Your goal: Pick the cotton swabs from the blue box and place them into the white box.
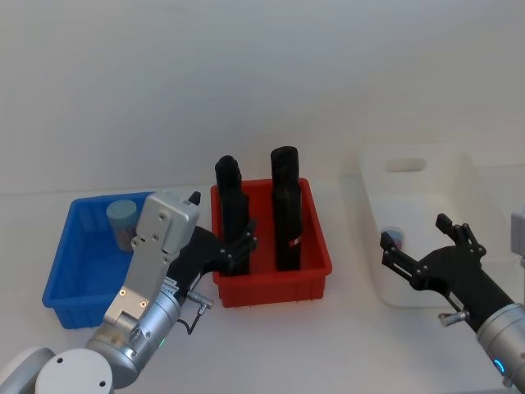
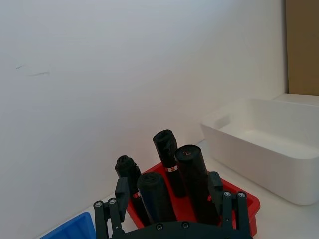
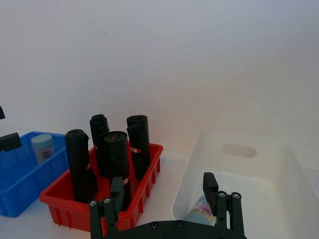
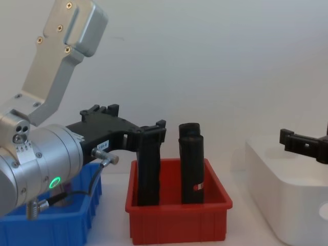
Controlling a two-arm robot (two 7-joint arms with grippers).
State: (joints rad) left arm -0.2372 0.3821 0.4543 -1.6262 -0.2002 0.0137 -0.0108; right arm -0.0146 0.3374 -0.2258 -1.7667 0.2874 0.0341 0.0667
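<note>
The blue box [image 1: 61, 271] stands at the left with one tub of cotton swabs [image 1: 121, 220] upright in its far part. At the right is the white box [image 1: 459, 176], and another tub of cotton swabs [image 3: 201, 212] lies inside near its front wall. My left gripper [image 1: 234, 246] is open and empty, between the blue box and the red bin, pointing toward the black rolls. Over the front edge of the white box hovers my right gripper [image 1: 418, 240], open with nothing held, above the tub inside.
A red bin [image 1: 275, 287] holding several tall black rolls [image 1: 285, 205] stands between the two boxes, close to my left gripper's fingers. A white wall rises behind the table. Bare tabletop lies in front of the bins.
</note>
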